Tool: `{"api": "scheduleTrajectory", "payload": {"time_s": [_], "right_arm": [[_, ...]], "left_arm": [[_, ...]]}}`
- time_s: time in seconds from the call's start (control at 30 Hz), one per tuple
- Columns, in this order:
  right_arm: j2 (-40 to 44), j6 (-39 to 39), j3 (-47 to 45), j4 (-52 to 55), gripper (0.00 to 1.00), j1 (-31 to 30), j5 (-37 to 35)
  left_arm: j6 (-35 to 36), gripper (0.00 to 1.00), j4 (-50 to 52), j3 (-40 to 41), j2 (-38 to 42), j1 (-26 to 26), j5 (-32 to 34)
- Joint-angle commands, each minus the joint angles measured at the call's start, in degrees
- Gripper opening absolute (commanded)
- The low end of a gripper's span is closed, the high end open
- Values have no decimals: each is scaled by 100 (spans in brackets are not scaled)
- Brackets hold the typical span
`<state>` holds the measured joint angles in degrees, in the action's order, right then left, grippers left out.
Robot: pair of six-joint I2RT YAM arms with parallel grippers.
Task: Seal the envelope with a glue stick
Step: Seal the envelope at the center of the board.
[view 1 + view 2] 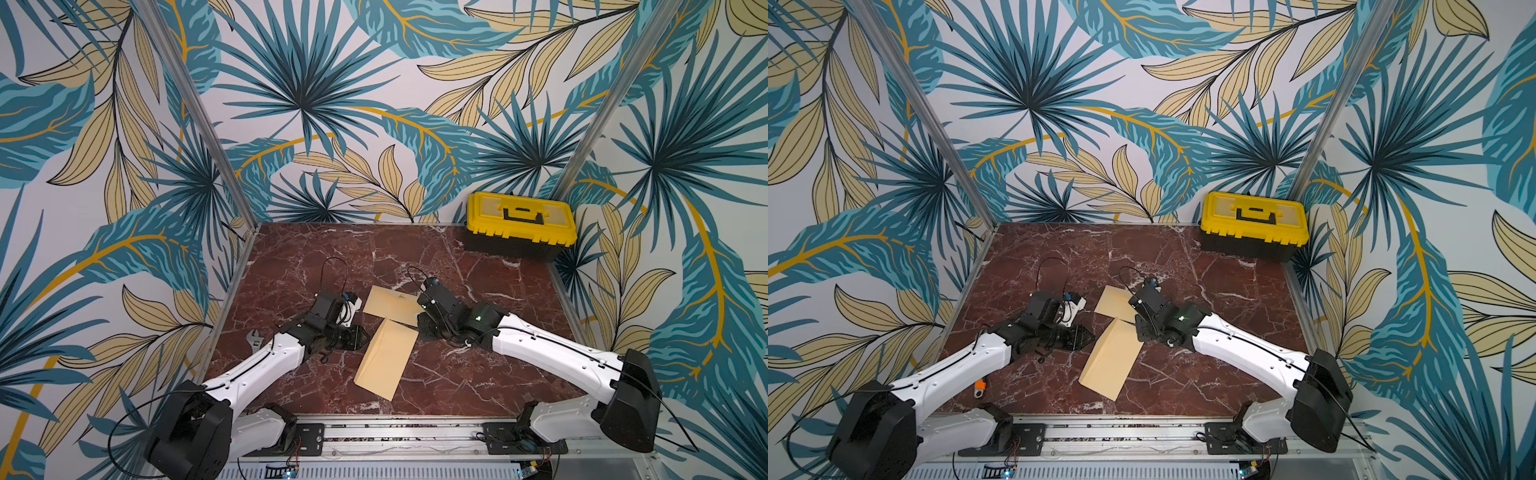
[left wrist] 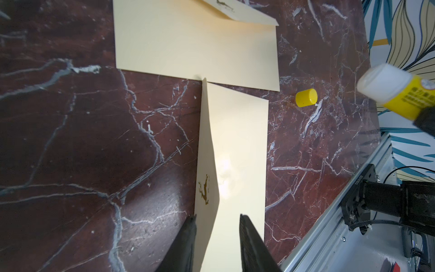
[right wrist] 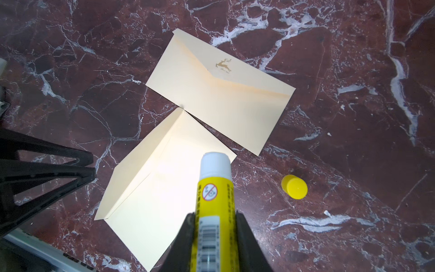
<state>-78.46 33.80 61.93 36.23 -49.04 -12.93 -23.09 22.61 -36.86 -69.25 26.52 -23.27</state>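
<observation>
Two cream envelopes lie mid-table. The nearer envelope [image 1: 388, 357] [image 3: 160, 188] has its flap half raised. The farther envelope [image 1: 390, 305] [image 3: 223, 94] has its deer-printed flap folded down. My right gripper [image 3: 215, 214] is shut on the yellow glue stick [image 3: 215, 188] [image 2: 397, 91], whose uncapped white tip hangs over the nearer envelope's corner. The yellow cap [image 3: 294, 187] [image 2: 306, 97] lies on the marble beside that envelope. My left gripper [image 1: 368, 334] [image 2: 217, 215] is open, just off the raised flap's edge, with nothing between its fingers.
A yellow-lidded black toolbox [image 1: 519, 224] stands in the back right corner. An adjustable wrench [image 1: 254, 338] with an orange handle [image 1: 980, 384] lies under my left arm by the left wall. Patterned walls close the table on three sides, and a metal rail [image 1: 395, 434] runs along the front.
</observation>
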Motion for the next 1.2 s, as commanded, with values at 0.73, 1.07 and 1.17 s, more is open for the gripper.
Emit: {"api": "scheduleTrajectory", "payload": {"time_s": [0.73,1.07,1.17], "right_arm": [[1043,-225,-894,-1191,0,696,1916],[1121,-177,-909,-1127,0,694,1902],[1148,-155,-915,-1124,0,702,1908]], "left_arm": [[316,30,270,-249,-282,2,506],[248,14,-30,-464,-1012,482,95],[141,13,-158,-561,-1206,724,101]]}}
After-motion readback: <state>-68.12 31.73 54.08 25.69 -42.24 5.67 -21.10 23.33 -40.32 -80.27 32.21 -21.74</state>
